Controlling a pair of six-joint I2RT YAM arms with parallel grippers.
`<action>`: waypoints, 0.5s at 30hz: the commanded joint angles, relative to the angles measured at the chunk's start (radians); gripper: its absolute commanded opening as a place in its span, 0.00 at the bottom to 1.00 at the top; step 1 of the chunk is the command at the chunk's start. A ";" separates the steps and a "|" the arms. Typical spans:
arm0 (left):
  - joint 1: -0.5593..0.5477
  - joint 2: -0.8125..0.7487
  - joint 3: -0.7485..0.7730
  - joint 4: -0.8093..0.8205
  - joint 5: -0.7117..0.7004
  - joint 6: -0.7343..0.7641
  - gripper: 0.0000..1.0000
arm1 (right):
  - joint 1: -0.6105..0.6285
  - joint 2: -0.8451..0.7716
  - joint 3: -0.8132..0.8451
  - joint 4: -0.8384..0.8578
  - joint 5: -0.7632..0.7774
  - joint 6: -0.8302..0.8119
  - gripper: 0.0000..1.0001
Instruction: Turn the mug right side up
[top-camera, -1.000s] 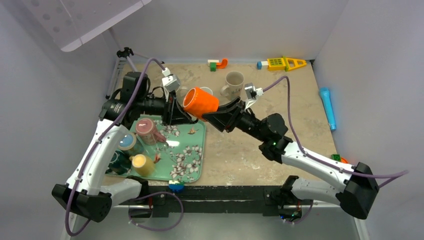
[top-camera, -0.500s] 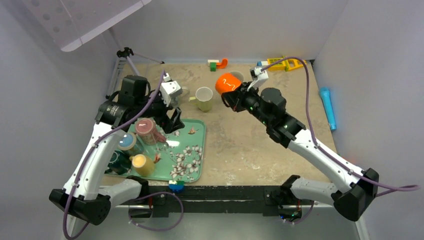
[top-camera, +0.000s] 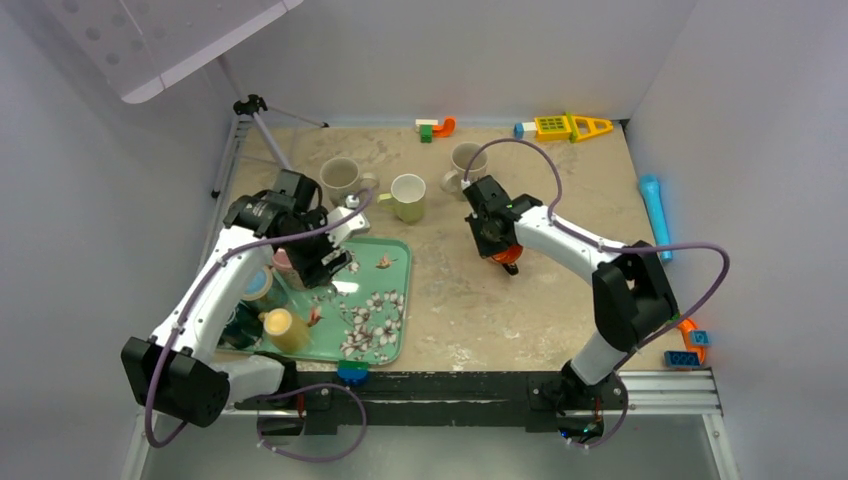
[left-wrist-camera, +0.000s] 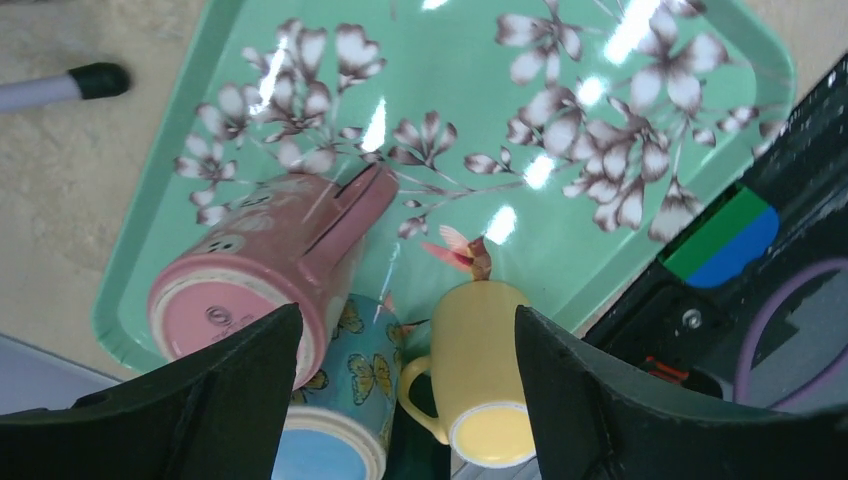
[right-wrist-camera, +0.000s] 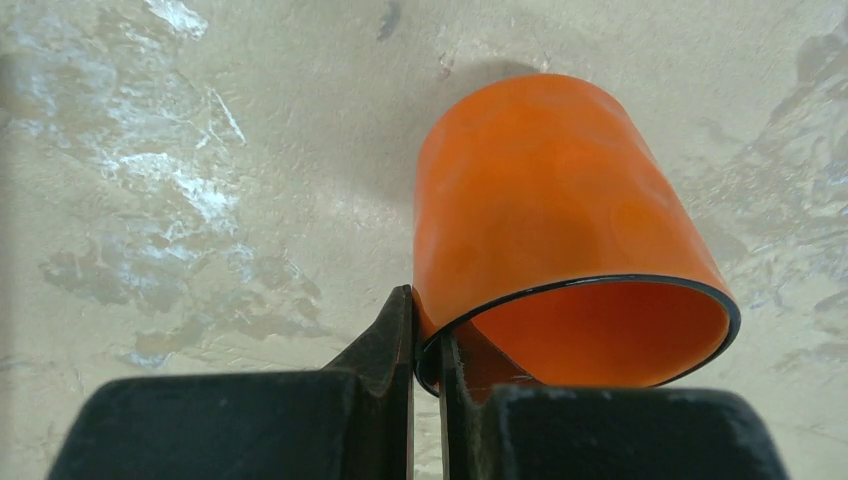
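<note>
Handover is complete. A second ago the orange mug (right-wrist-camera: 545, 200) hung in the air between both arms over the far edge of the tray (left-wrist-camera: 600, 60); it now sits low over the bare table (top-camera: 470, 310) right of the tray, carried by the right arm alone. The right gripper (right-wrist-camera: 426, 322) is clamped tight on the mug's rim, one finger outside the wall and one inside. The mouth faces up toward the wrist camera and the base points down at the table, so the mug is effectively upright (whether the base already rests on the surface cannot be told from either view). The left gripper (left-wrist-camera: 400, 325) has let go and pulled back; it hangs with its jaws spread wide and empty above the pink mug (left-wrist-camera: 265, 270) and yellow mug (left-wrist-camera: 480, 375) lying on the tray. Assessment: the turn itself looks done; what remains is to set the mug down and release.
</note>
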 joint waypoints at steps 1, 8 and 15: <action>-0.036 -0.010 -0.047 -0.049 0.035 0.210 0.82 | -0.016 0.007 0.121 -0.017 0.029 -0.071 0.00; -0.037 0.043 -0.154 0.064 -0.080 0.477 0.91 | -0.031 0.087 0.176 -0.028 -0.001 -0.100 0.26; -0.051 0.130 -0.180 0.200 -0.183 0.614 0.93 | -0.031 0.084 0.265 -0.053 0.023 -0.116 0.48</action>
